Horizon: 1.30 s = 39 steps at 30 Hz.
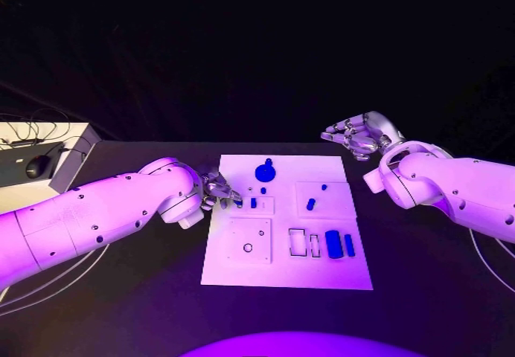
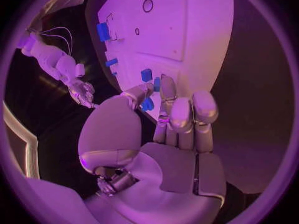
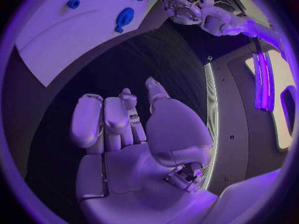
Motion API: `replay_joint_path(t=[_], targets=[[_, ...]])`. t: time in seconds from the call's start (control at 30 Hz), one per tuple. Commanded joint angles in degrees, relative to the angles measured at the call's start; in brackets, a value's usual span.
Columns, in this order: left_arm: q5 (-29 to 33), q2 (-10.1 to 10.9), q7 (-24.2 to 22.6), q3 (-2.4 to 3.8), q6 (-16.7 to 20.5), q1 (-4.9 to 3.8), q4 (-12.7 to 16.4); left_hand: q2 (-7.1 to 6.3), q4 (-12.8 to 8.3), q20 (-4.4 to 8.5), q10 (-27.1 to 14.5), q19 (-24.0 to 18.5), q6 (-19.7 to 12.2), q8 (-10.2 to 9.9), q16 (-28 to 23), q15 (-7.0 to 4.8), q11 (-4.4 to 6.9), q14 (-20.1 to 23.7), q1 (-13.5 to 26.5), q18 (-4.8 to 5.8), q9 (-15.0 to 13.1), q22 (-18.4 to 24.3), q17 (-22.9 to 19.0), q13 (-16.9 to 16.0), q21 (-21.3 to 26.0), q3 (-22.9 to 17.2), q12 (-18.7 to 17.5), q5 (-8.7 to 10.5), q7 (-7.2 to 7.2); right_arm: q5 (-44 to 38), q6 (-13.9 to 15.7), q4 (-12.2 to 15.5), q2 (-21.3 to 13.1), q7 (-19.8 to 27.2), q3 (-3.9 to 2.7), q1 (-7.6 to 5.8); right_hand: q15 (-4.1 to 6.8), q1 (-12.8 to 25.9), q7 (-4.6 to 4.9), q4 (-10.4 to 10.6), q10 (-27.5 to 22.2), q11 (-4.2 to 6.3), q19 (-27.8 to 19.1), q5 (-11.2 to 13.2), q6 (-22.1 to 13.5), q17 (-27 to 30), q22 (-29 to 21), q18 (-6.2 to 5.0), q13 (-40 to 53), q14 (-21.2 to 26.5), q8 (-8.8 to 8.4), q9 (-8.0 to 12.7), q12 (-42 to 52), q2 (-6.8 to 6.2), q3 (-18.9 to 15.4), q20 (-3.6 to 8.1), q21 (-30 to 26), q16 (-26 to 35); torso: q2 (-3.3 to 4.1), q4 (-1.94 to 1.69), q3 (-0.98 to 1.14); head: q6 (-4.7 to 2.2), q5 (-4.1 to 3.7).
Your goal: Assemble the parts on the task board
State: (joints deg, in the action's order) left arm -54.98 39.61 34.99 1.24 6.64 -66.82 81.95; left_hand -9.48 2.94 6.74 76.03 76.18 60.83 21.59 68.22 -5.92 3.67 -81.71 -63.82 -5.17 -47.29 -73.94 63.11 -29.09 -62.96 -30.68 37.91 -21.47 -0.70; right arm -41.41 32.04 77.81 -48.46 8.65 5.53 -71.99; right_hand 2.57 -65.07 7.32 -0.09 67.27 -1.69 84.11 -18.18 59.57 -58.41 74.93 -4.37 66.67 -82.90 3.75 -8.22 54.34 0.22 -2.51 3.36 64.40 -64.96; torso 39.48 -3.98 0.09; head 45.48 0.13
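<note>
Left hand (image 1: 218, 187) at the task board's (image 1: 333, 278) left edge — fingertips on a small blue part (image 2: 147, 104); grip uncertain. Right hand (image 1: 359, 135) off the board's far right corner — fingers curled, holding nothing.

Small blue parts (image 1: 334, 243) lie on the plain white task board (image 1: 322, 275), itself on a black table (image 1: 129, 312).

Left hand (image 1: 218, 187) pinches with fingertips; right hand (image 1: 359, 135) hovers, fingers curled, empty.
</note>
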Motion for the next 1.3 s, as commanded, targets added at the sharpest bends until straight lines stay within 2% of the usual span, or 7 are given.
replay_joint_path(t=[0.03,0.27,0.33,0.8,1.0,1.3], targets=[[-0.89,-0.46,0.09,-0.08,0.55,0.07,-0.27,-0.04,-7.62,0.0,0.22,0.38,0.31,-0.2,-0.25,-0.29,0.1,-0.14,-0.13,0.52,-0.04,-0.07,-0.05,-0.05,-0.13,-7.85,-0.27,-0.2,-0.08,-0.44,-0.16,0.14,0.0,0.55,-0.03,0.01,0.1,-0.17,0.33,-0.43,-0.32,0.03,2.1,-0.29,-0.07,-0.08,8.97,-0.2,-0.05,0.27,0.09,0.05,0.2,0.56,-0.01,0.03,-0.06,0.03,0.0,-0.01,-0.01,0.02,-0.17],[-1.55,-0.98,0.16,-0.18,-0.12,0.1,-0.74,-0.12,-7.74,0.02,0.26,0.4,0.35,-0.27,-0.17,-0.3,0.11,-0.14,-0.1,0.52,-0.1,-0.07,-0.13,-0.12,-0.13,-7.94,-0.36,-0.23,-0.09,-0.44,-0.17,0.23,-0.06,0.52,-0.03,0.01,0.1,-0.17,0.33,-0.43,-0.32,0.03,2.1,-0.29,-0.07,-0.08,8.97,-0.2,-0.05,0.27,0.09,0.05,0.2,0.56,-0.01,0.03,-0.06,0.03,-0.03,0.0,0.08,0.17,-0.2],[-1.73,-1.03,0.2,-0.19,-0.36,0.11,-0.84,-0.12,-7.79,0.01,0.27,0.39,0.37,-0.33,-0.11,-0.29,0.1,-0.11,-0.14,0.52,-0.13,-0.08,-0.17,-0.17,-0.11,-7.98,-0.43,-0.21,-0.11,-0.44,-0.17,0.24,-0.07,0.52,-0.03,0.01,0.1,-0.17,0.33,-0.43,-0.32,0.03,2.1,-0.29,-0.07,-0.08,8.97,-0.2,-0.05,0.27,0.09,0.05,0.2,0.56,-0.01,0.03,-0.06,0.03,-0.03,-0.01,0.01,0.2,-0.16],[-2.04,-1.21,0.3,-0.22,-2.86,0.11,-1.36,-0.4,-7.5,-0.1,0.27,0.33,0.49,-0.59,0.0,-0.23,0.06,-0.06,-0.81,0.48,-0.1,-0.08,-0.36,-0.33,-0.03,-7.89,-0.58,-0.17,-0.2,-0.44,-0.21,0.22,-0.11,0.52,-0.03,0.01,0.1,-0.17,0.33,-0.43,-0.32,0.03,2.1,-0.29,-0.07,-0.08,8.97,-0.2,-0.05,0.27,0.09,0.05,0.2,0.56,-0.01,0.03,-0.06,0.03,0.01,-0.01,0.02,0.34,-0.25],[-2.07,-1.26,0.37,-0.22,-3.69,0.1,-1.49,-0.62,-7.27,-0.12,0.31,0.31,0.6,-0.7,0.12,-0.22,0.06,-0.03,-1.15,0.47,-0.07,-0.09,-0.36,-0.41,-0.01,-7.85,-0.64,-0.19,-0.22,-0.44,-0.21,0.23,-0.11,0.51,-0.03,0.01,0.1,-0.17,0.33,-0.43,-0.32,0.03,2.1,-0.29,-0.07,-0.08,8.97,-0.2,-0.05,0.27,0.09,0.05,0.2,0.56,-0.01,0.03,-0.06,0.03,0.02,-0.05,-0.04,0.4,-0.31],[-2.15,-1.29,0.42,-0.22,-3.93,0.08,-1.78,-0.67,-7.26,-0.12,0.3,0.3,0.59,-0.74,0.17,-0.22,0.05,-0.04,-1.2,0.47,-0.05,-0.09,-0.32,-0.41,0.0,-7.85,-0.67,-0.19,-0.24,-0.44,-0.2,0.22,-0.11,0.48,-0.03,0.01,0.1,-0.09,0.33,-0.37,-0.33,0.04,2.1,-0.31,-0.05,-0.06,8.95,-0.22,-0.08,0.28,0.11,0.05,0.23,0.63,-0.04,0.03,-0.16,0.04,0.03,-0.05,-0.03,0.48,-0.34]])
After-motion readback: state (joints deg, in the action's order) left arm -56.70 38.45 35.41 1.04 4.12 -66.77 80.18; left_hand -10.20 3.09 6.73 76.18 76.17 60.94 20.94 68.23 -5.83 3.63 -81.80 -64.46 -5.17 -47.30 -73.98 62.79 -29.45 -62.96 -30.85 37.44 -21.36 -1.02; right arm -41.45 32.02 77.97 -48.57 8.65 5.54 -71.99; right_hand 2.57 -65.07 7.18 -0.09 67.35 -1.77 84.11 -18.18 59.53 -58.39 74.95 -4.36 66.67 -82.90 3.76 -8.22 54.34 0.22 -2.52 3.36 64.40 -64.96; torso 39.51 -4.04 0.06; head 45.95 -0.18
